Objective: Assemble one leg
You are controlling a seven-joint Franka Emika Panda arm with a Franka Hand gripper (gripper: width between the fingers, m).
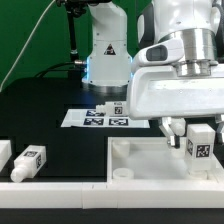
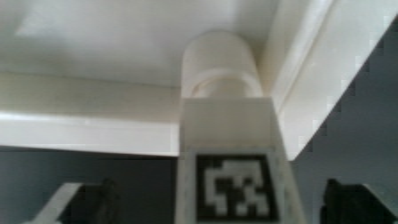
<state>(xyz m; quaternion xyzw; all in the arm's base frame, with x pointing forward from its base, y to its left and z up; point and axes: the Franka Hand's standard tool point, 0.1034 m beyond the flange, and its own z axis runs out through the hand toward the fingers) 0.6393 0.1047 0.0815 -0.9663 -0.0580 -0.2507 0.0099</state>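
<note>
**Leg upright at tray corner, jaws spread**

Leg [image 1: 200,143] stands upright over the tray [image 1: 148,163], at the tray's end toward the exterior view's right, with its square tag facing the camera. The gripper [image 2: 210,206] sits over it. In the wrist view a dark gap shows between the leg and each of the fingers [image 2: 71,203], so the jaws stand spread on both sides and do not pinch it.

Hidden or unclear:
- The wrist view is blurred. The leg's rounded far end lies in the inside corner of the tray walls, but contact cannot be confirmed.
- In the exterior view the frame edge cuts off the gripper and tray.
- A white piece is cut off at the exterior view's left edge.

Edges and room:
- The tray floor toward the exterior view's left of the leg has two round white shapes on it.
- A loose leg [image 1: 30,160] lies well apart on the black table [image 1: 50,125].
- The marker board [image 1: 105,118] lies behind the tray.
</note>
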